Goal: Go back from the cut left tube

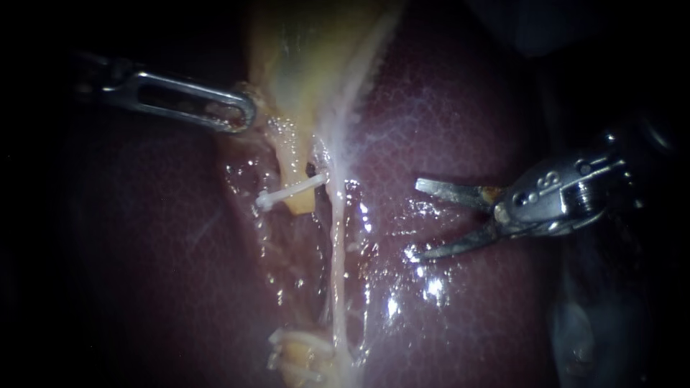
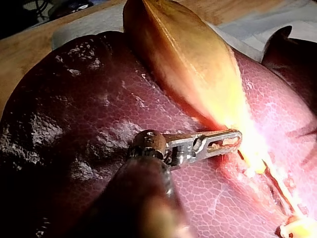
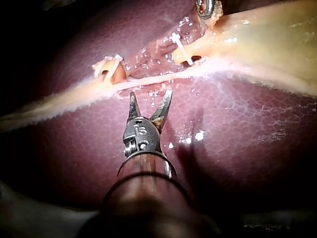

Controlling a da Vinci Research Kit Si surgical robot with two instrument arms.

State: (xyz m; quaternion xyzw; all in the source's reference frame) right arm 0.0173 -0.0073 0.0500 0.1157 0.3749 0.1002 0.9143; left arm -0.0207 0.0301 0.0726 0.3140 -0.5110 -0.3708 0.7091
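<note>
Endoscope view is showing the cut left tube [image 1: 298, 206] ending just under its white clip [image 1: 287, 192], my right instrument [image 1: 420, 219] sitting well clear of that clip, jaws gaping empty, so the retreat is looking nearly done, while my left instrument [image 1: 244, 115] is gripping the gallbladder [image 1: 302, 57] above the clip.

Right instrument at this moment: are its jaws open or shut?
Open. The right instrument holds its two pointed jaws apart, with a clear gap in the endoscope and right wrist views. Only bare liver shows between them, nothing gripped.
</note>
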